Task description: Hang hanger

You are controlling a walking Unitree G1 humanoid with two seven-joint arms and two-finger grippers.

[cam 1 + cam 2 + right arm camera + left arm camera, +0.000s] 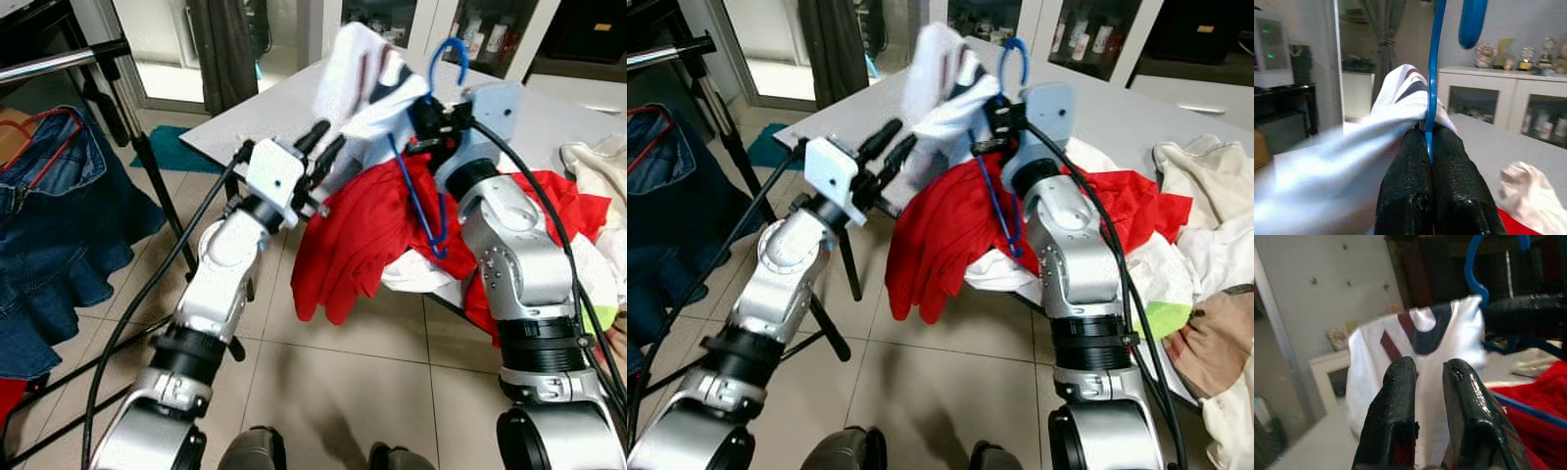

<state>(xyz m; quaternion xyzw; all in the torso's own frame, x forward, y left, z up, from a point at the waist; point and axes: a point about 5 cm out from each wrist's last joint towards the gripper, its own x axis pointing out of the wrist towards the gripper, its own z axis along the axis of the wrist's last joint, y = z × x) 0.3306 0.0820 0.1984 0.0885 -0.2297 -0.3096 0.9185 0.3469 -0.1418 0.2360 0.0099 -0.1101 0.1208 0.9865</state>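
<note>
Upright, blue hanger (438, 147); hook topmost

Bare table (284, 103) lies open left of the shirt (358, 73); red cloth (367, 230) crowds its edge; rack leg (147, 162) blocks the left.

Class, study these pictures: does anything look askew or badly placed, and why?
Yes. The white shirt sits bunched on one side of the blue hanger rather than spread across it, while the right hand pinches the hanger's wire. Clothes, including a red garment, lie heaped on the table, spilling over its edge.
</note>
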